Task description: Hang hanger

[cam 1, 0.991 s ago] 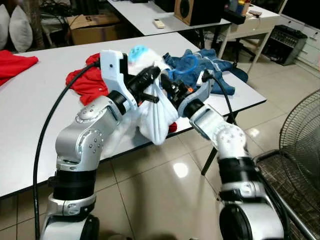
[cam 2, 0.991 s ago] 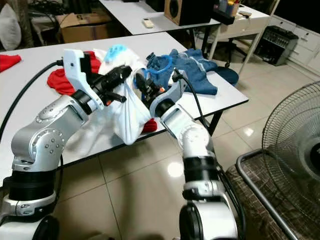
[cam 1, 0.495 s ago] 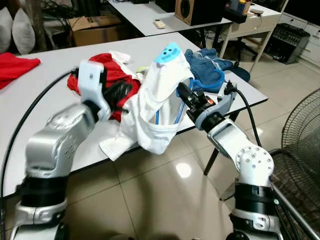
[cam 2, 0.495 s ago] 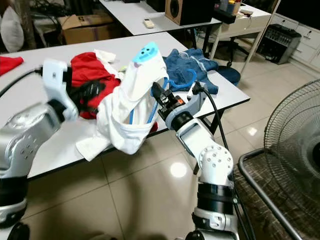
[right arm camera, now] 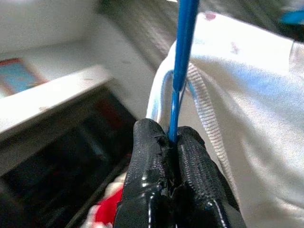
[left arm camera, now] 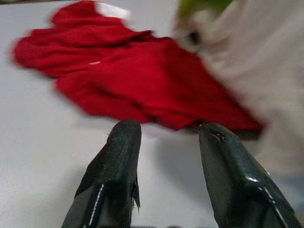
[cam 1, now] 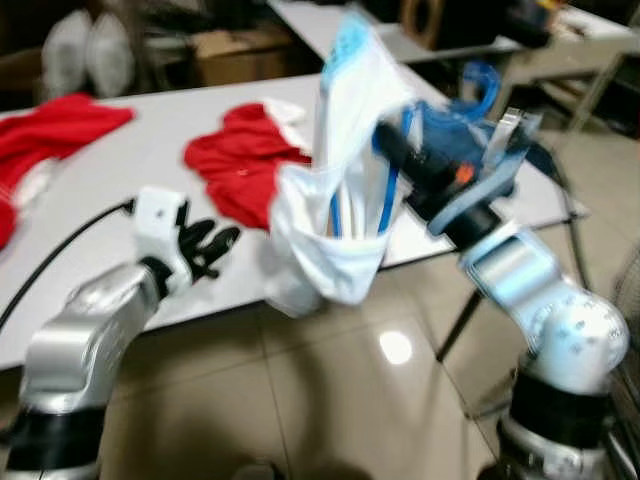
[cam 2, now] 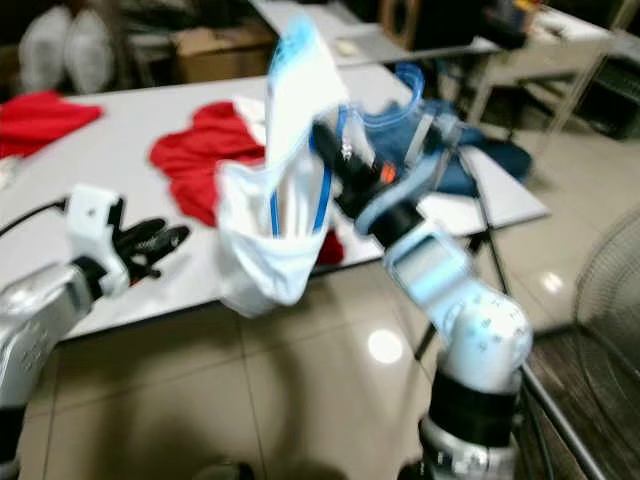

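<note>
My right pincer [right arm camera: 172, 142] pinching the thin blue plastic hanger [right arm camera: 183, 61], white cloth garment [cam 1: 340, 200] draped on it, lifted above the white tabletop [cam 1: 120, 190] edge, my left pincer [left arm camera: 166, 142] spread, low beside what looks through blur like crumpled red clothing [left arm camera: 142, 80].

Red garment [cam 1: 245, 170] crumpled mid-way on white table [cam 1: 120, 190]; blue jeans [cam 2: 470, 160] at table's right end, another red cloth [cam 1: 50, 125] at its left.
</note>
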Tool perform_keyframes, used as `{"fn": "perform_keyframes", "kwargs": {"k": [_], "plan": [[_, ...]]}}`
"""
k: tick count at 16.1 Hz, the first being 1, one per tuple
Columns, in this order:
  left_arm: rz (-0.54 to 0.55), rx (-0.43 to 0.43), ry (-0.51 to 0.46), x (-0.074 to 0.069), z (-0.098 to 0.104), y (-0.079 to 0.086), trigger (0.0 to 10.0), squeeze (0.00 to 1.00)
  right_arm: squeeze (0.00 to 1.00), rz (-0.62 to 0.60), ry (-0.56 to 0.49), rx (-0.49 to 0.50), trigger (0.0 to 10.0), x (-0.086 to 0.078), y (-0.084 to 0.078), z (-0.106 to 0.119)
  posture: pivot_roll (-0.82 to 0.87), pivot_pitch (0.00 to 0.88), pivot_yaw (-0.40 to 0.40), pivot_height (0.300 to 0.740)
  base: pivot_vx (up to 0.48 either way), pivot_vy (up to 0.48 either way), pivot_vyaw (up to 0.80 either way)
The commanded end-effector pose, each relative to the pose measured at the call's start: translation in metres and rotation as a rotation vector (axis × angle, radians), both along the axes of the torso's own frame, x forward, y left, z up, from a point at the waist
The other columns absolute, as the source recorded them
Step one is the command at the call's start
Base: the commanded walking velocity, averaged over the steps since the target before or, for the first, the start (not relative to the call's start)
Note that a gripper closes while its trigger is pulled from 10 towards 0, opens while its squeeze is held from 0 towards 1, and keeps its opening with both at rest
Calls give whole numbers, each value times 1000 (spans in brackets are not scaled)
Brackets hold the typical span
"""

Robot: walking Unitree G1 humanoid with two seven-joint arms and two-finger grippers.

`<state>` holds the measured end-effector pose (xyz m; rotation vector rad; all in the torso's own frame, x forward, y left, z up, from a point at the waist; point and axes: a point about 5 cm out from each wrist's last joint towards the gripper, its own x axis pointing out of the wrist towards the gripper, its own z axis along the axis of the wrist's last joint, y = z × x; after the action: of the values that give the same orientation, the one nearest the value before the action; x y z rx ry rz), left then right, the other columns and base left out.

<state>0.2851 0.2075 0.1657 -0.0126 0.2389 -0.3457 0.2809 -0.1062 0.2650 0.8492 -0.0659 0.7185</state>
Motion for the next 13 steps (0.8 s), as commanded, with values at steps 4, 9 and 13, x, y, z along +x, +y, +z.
{"fn": "perform_keyframes", "kwargs": {"k": [4,9,13], "plan": [[39,16,-10,-9,-6,1,10000,1000,0,202,-194,15,0,-23,17,34,-95,0,7,740,0,0,689],[-21,47,17,-23,-14,-15,10000,1000,0,261,78,-363,0,-33,12,-42,-72,0,-32,740,0,0,671],[67,257,53,-39,-26,12,10000,1000,0,272,168,-452,0,-46,-8,-74,-82,0,-50,740,0,0,678]]}}
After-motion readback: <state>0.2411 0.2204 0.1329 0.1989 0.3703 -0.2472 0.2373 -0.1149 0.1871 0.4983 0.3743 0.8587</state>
